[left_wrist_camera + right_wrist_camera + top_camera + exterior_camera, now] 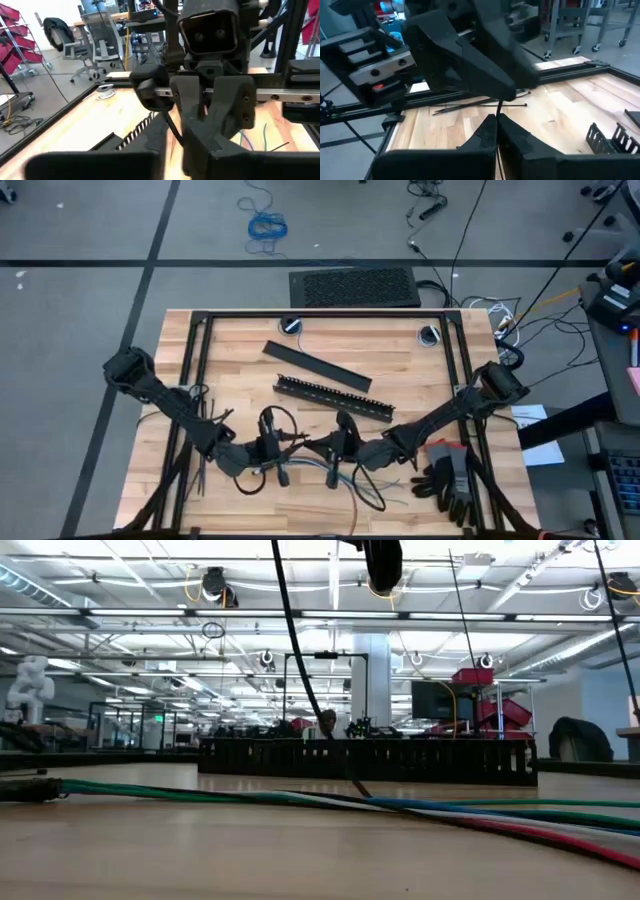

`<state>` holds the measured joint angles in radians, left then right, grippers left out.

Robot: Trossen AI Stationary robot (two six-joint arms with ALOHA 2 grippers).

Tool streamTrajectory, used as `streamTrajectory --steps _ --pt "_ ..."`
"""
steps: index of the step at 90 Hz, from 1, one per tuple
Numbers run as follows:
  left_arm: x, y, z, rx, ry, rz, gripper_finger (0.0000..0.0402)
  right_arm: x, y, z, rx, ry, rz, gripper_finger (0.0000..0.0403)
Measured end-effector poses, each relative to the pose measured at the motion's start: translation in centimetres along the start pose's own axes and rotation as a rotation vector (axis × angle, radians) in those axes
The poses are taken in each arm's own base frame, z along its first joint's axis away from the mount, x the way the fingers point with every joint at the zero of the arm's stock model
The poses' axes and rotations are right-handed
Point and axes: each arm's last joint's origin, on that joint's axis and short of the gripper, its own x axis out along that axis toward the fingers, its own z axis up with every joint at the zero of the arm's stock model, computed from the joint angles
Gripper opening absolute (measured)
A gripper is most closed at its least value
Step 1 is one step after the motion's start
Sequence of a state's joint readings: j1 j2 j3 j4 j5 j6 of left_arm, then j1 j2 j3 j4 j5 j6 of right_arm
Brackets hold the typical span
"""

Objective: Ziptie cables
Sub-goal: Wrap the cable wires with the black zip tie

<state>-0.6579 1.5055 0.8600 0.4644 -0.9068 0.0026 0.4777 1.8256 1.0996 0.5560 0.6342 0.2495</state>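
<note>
Wooden table; right gripper pinches ziptie; left gripper state unclear.

Smooth grey concrete is covering the floor around the desk, with dark seams running across it. A coiled blue cable is lying on the floor at the far side, and a black ribbed mat is sitting just beyond the desk's far edge. Long ceiling lights are glowing over an open workshop. A grey office chair is standing beside red bins.
</note>
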Motion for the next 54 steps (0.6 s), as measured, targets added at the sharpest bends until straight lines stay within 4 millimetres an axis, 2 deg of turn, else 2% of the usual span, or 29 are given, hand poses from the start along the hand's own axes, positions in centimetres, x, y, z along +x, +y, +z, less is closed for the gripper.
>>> streamTrajectory --steps 37,54 --pt "0.0 0.1 -0.1 -0.018 0.004 0.03 0.0002 0.0 -0.1 -0.1 -0.001 0.012 -0.006 0.0" --pt "-0.5 0.3 -0.3 0.06 0.053 0.024 0.0001 -1.0 1.0 -0.4 -0.148 -0.01 -0.074 0.0026"
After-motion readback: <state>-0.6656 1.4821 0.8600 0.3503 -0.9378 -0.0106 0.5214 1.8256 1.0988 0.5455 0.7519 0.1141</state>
